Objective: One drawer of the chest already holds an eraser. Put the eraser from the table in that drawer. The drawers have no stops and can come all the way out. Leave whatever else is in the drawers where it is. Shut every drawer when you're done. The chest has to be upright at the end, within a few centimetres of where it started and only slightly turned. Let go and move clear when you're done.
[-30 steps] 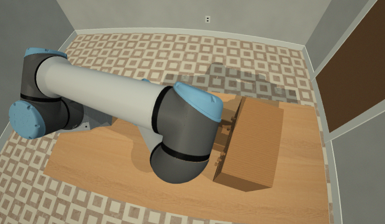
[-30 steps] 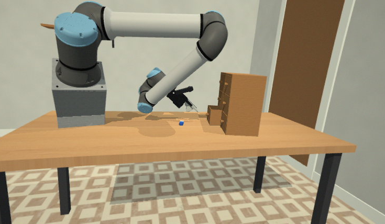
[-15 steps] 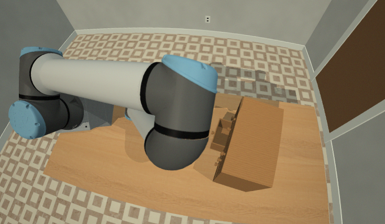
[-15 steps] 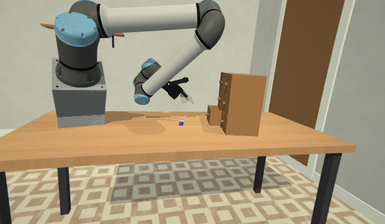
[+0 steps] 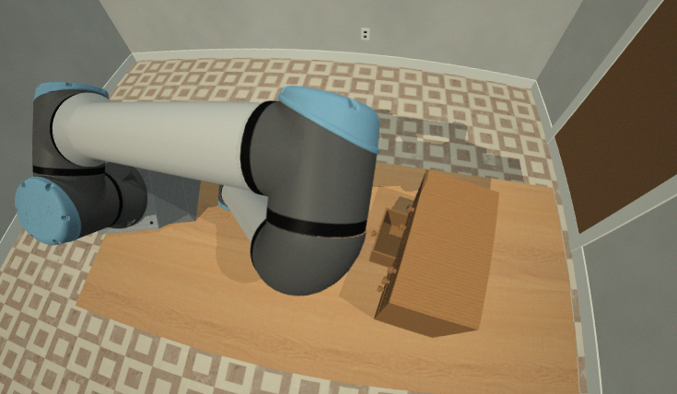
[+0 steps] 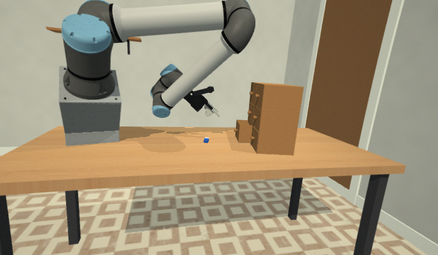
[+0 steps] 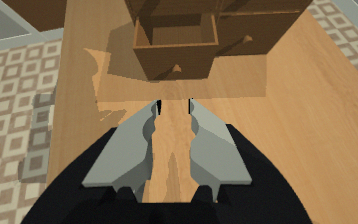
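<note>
The wooden chest (image 5: 448,249) (image 6: 279,120) (image 7: 245,32) stands upright on the table. Its bottom drawer (image 5: 385,257) (image 6: 244,131) (image 7: 155,60), in the left column in the wrist view, is pulled partly out; the part of its inside that shows holds no eraser. The other drawers look shut. The blue and white eraser (image 6: 206,140) lies on the table in front of the chest; the wrist view does not show it. My gripper (image 6: 214,114) (image 7: 174,100) is partly open with nothing between its fingers, above the table in front of the open drawer. The arm hides it in the top view.
The arm's elbow (image 5: 311,254) (image 6: 239,28) is high above the table (image 5: 208,313) (image 6: 169,164). The robot's pedestal (image 6: 90,117) stands at the other end of the table from the chest. Small knobs stick out from the drawer fronts.
</note>
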`<state>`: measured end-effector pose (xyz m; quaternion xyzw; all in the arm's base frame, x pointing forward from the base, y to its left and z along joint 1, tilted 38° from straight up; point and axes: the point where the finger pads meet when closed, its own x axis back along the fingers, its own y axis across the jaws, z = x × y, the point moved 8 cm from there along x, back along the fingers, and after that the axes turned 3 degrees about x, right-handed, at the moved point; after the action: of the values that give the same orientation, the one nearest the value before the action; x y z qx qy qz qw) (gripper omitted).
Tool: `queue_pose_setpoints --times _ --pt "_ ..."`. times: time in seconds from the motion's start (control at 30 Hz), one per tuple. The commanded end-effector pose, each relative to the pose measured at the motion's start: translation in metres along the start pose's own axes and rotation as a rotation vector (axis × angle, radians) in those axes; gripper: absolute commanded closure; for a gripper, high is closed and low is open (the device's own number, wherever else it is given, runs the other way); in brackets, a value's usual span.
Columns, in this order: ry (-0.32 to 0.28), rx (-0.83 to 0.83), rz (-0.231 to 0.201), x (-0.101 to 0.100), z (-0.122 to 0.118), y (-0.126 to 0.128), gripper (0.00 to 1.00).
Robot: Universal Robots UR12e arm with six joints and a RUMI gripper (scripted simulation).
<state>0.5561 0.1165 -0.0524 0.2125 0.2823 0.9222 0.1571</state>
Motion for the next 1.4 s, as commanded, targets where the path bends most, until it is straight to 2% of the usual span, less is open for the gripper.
queue_pose_setpoints --times 0.0,0.2,0.4,0.47,0.97,1.03,1.37 --pt "-0.014 0.000 0.001 0.002 0.002 0.000 0.80" --pt "-0.062 0.000 0.004 0.009 0.007 0.000 0.80" --pt "-0.136 0.000 0.007 0.020 0.015 0.001 0.80" --pt "-0.136 0.000 0.007 0.020 0.015 0.001 0.80" --pt "-0.375 0.000 0.020 0.051 0.039 0.002 0.80" --pt "-0.375 0.000 0.020 0.051 0.039 0.002 0.80" --pt "-0.539 0.000 0.029 0.069 0.054 0.003 0.80"
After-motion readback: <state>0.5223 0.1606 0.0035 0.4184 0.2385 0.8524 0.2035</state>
